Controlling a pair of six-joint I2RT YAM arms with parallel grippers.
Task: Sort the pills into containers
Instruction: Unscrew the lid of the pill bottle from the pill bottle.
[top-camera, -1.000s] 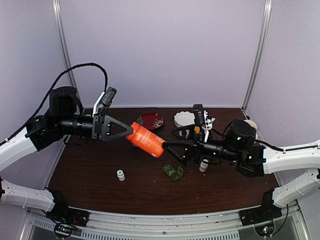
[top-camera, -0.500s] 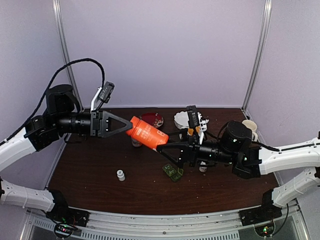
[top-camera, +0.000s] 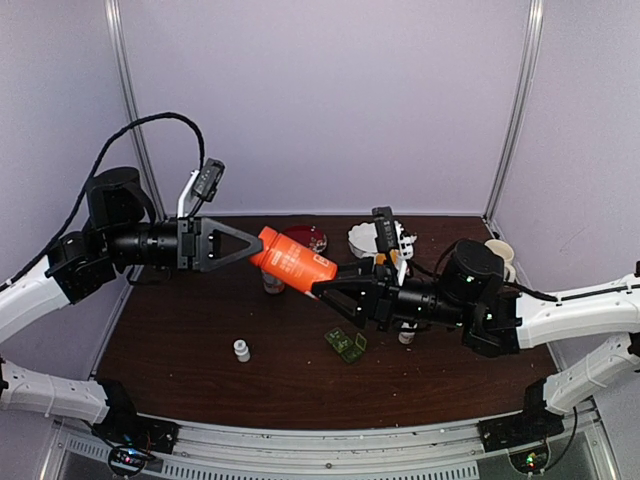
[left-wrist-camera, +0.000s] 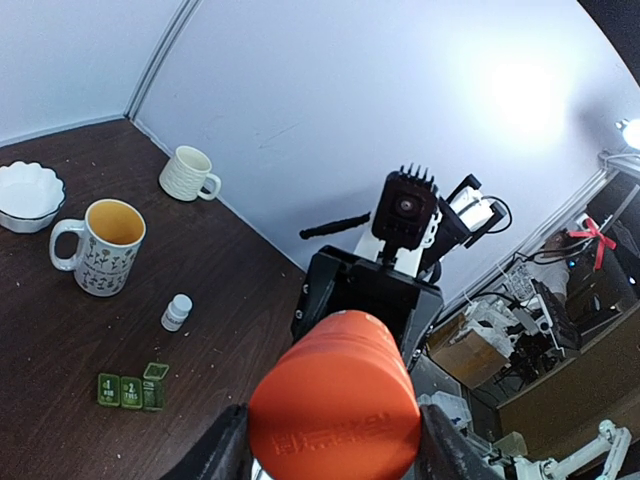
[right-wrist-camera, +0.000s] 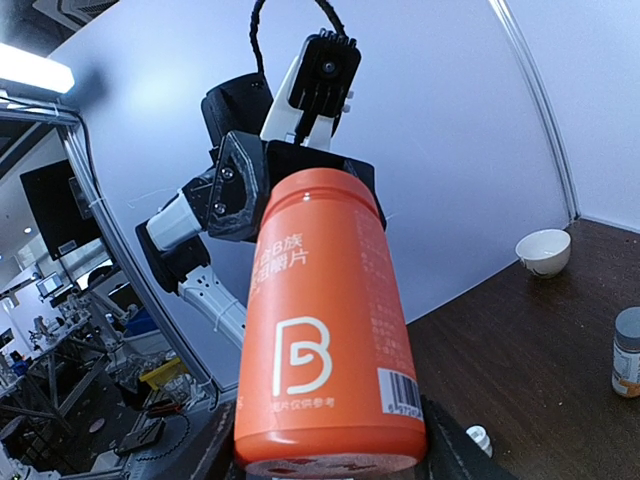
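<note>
Between the two claws, clear of the table (top-camera: 200, 350), an orange bottle (top-camera: 293, 262) hung in the air. The left claw (top-camera: 260, 244) was clamped on its upper end and the right claw (top-camera: 322, 291) on its lower end. The bottle's long axis ran straight from one claw to the other, sloping down toward the right claw. Which end carried the cap could not be told.

No pills were visible. The pill box (top-camera: 346, 345) lay flat on the table below the right claw and a little to its near side, its long axis roughly parallel to the bottle's, with one end lid apparently raised.

The likely hazards were two. If either claw slipped during a twist, the bottle would drop. If the bottle opened while tilted, pills would scatter wide of the box.
</note>
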